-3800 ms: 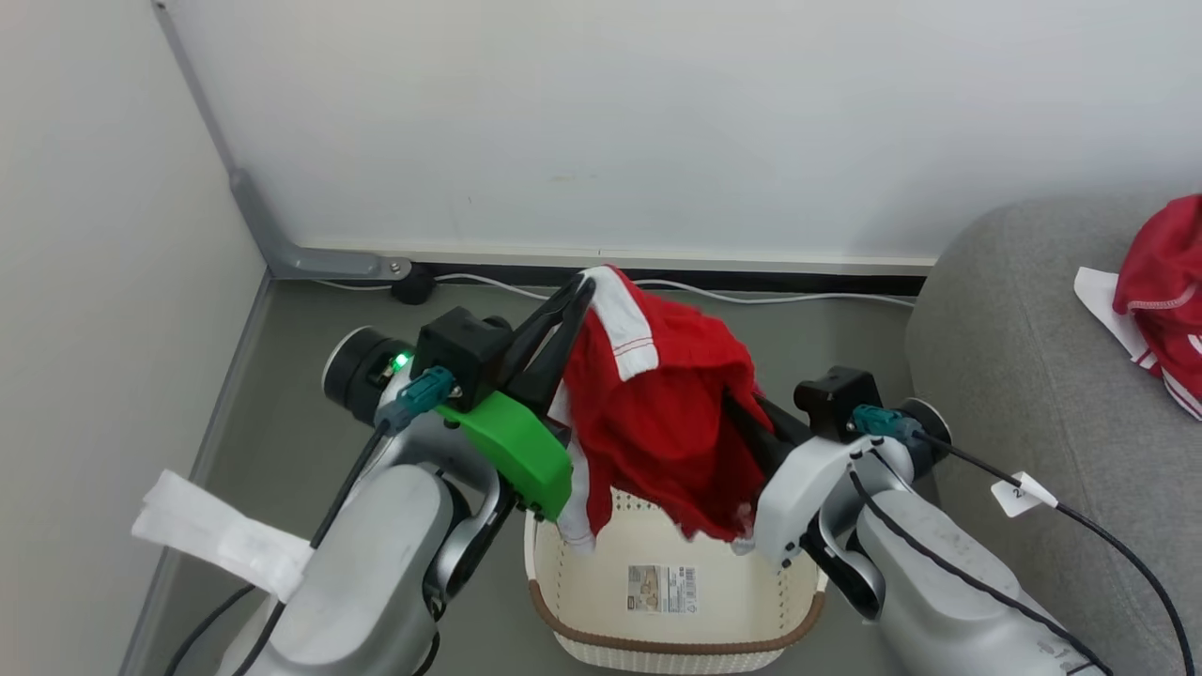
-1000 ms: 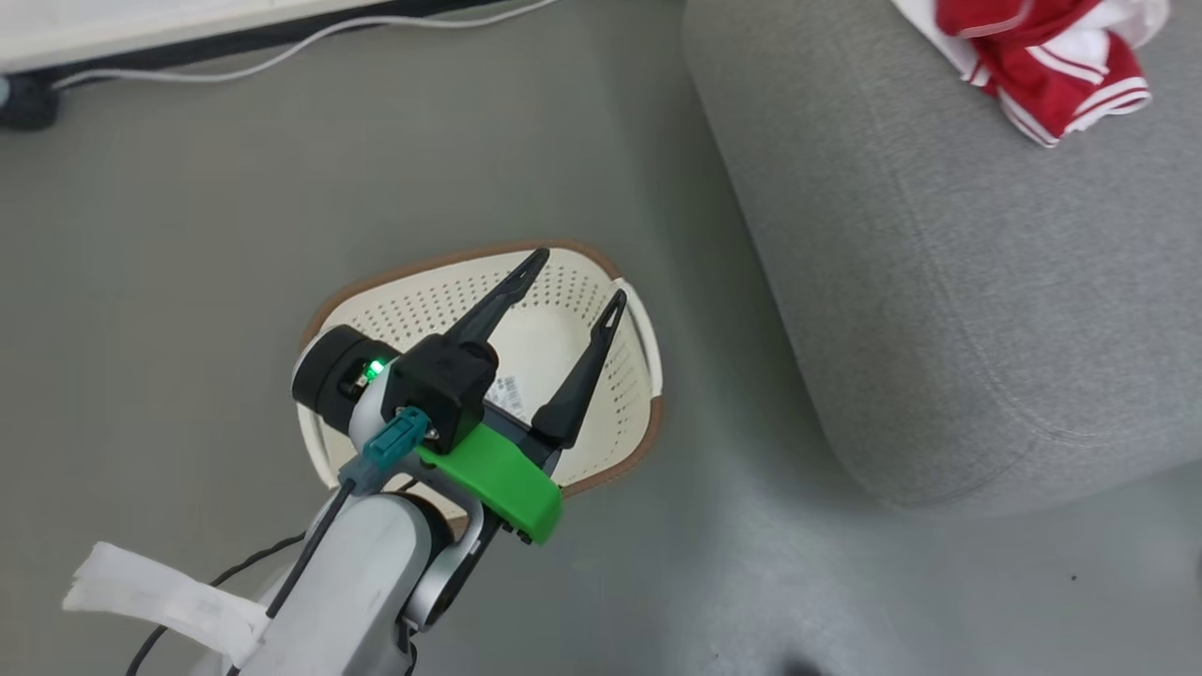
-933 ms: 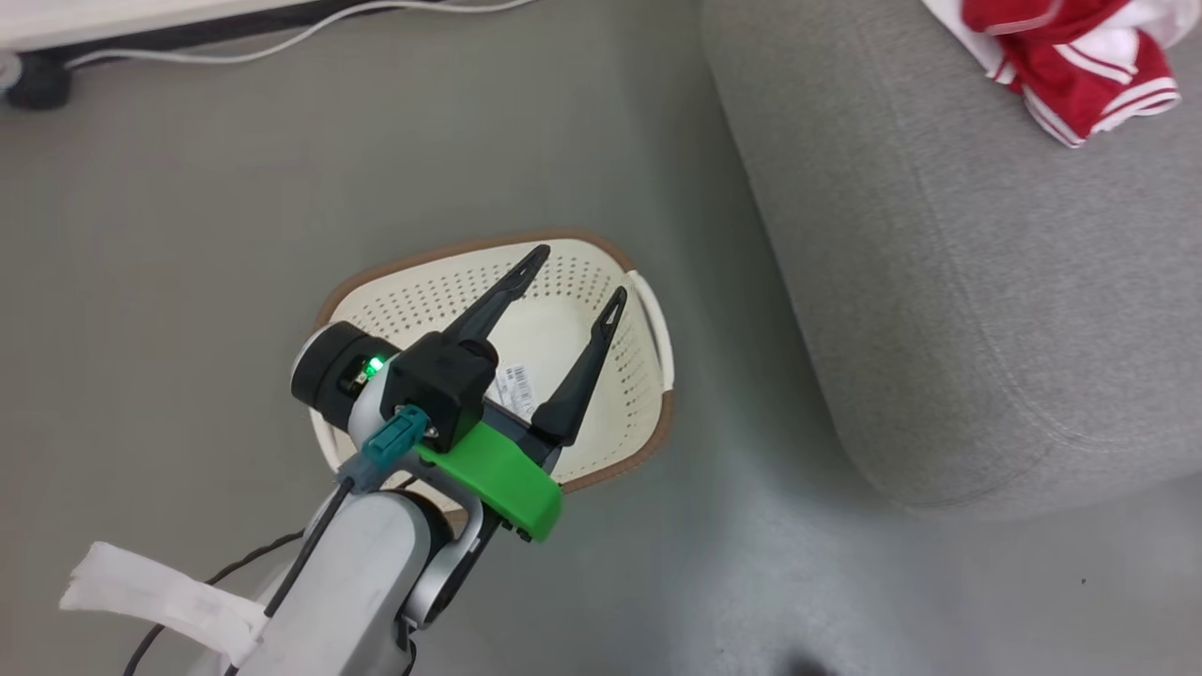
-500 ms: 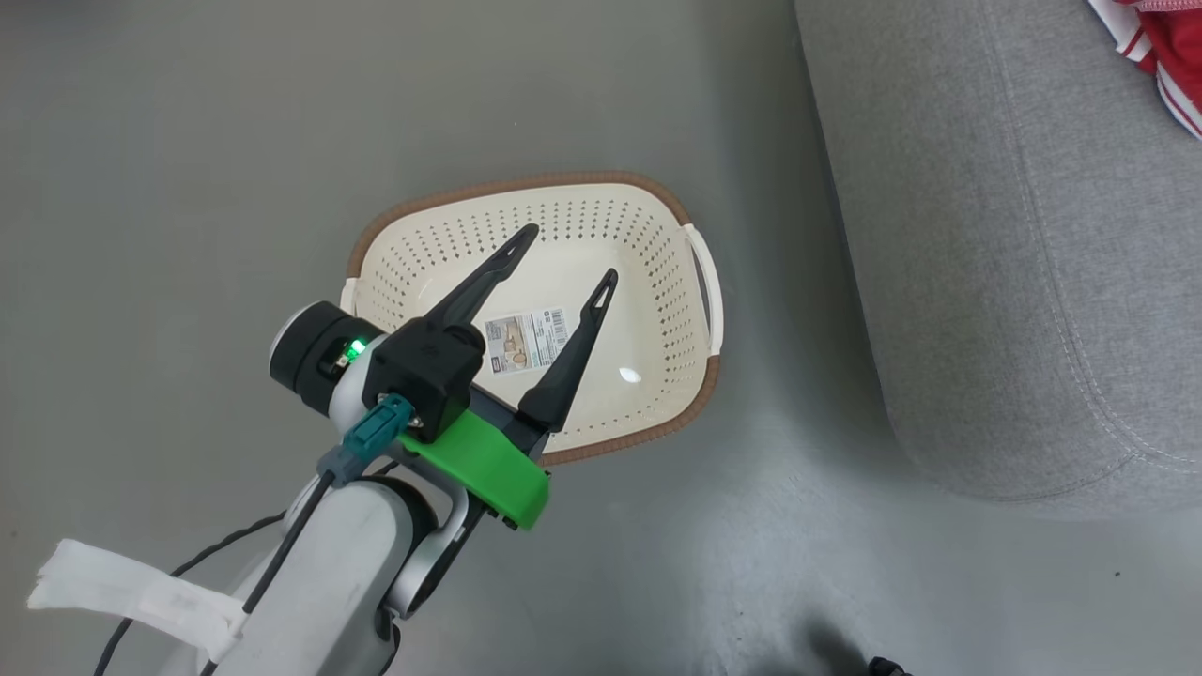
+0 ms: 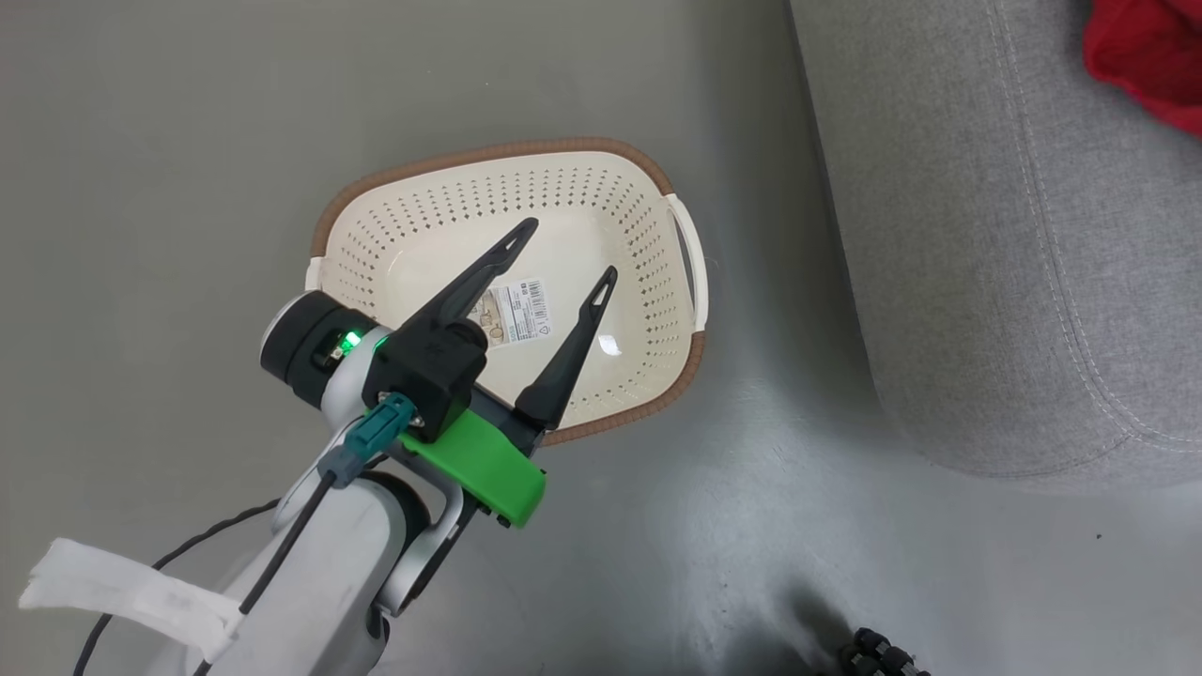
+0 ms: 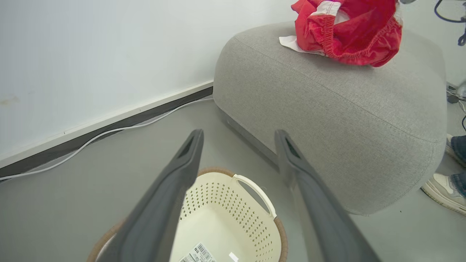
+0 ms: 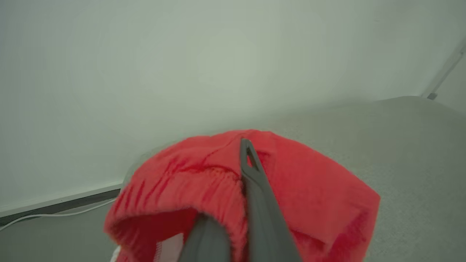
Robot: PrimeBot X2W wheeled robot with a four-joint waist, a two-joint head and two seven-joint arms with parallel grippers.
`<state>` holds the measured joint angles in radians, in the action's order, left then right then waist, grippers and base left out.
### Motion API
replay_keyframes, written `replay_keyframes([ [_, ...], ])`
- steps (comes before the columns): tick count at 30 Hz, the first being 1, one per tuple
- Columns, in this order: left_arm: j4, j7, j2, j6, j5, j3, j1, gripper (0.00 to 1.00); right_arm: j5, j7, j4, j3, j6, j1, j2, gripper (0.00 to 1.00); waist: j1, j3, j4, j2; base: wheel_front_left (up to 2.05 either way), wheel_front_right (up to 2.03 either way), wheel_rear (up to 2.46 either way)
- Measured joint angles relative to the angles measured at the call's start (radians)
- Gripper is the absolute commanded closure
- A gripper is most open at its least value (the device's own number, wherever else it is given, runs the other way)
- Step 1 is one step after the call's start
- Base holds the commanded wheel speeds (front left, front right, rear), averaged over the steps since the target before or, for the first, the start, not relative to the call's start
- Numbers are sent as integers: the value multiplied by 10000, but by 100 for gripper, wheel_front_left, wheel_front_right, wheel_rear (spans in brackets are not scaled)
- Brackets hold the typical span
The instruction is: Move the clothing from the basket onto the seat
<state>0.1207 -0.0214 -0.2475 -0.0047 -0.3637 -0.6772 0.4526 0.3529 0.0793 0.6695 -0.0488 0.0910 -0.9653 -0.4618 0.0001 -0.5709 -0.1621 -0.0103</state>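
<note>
The cream basket (image 5: 413, 235) stands on the floor holding only its barcode label (image 5: 515, 310). My left gripper (image 5: 568, 250) hovers just above it, open, with nothing between its fingers; the left wrist view looks past them (image 6: 238, 140) at the basket's rim (image 6: 255, 185). The grey seat (image 5: 986, 235) lies to the right. Red clothing (image 6: 349, 29) sits bunched on top of the seat (image 6: 327, 102), and a red corner (image 5: 1146, 56) of it reaches the head view. My right gripper (image 7: 245, 153) is shut on a red garment (image 7: 309, 189) over the seat (image 7: 407, 145).
A white wall with a dark baseboard and a white cable (image 6: 109, 133) runs behind the basket. A person's shoes (image 6: 444, 185) stand on the floor beside the seat. Something dark (image 5: 878, 652) pokes in at the head view's bottom edge.
Seconds ago both grippers held a red garment over the basket; now the basket is bare and the left gripper is open. Over the last second the camera shifted; the left gripper stayed open.
</note>
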Motion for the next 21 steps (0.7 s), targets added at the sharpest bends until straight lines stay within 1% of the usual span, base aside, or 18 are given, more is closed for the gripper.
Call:
replay_keyframes([
  [7, 0, 73, -6, -12, 0, 0, 1, 0, 4, 359, 663, -222, -38, 340, 422, 100, -1, -51, -114, 0, 0, 0, 0],
  [8, 0, 73, -6, -12, 0, 0, 1, 0, 10, 410, 744, -228, -107, 355, 472, 100, -1, -50, -128, 0, 0, 0, 0],
  [9, 0, 73, -19, -12, -2, 8, 1, 0, 88, 675, 844, -255, -207, 362, 587, 8, -1, -37, -172, 0, 0, 0, 0],
  [10, -2, 73, -36, -12, -2, 27, 1, 0, 92, 775, 846, -295, -267, 361, 627, 0, -1, -30, -192, 0, 0, 0, 0],
  [14, -115, 50, -169, -10, -10, 157, -2, 0, 86, 1200, 895, -560, -537, 362, 953, 0, 0, 44, -327, 0, 0, 0, 0],
  [18, -226, -61, -165, -8, -44, 245, -16, 0, -12, 1361, 974, -872, -876, 479, 997, 0, -1, 220, -481, 0, 0, 0, 0],
  [21, -314, -194, -167, 46, -119, 405, -22, 0, -48, 1455, 988, -1080, -1081, 711, 1200, 0, -1, 386, -619, 0, 0, 0, 0],
])
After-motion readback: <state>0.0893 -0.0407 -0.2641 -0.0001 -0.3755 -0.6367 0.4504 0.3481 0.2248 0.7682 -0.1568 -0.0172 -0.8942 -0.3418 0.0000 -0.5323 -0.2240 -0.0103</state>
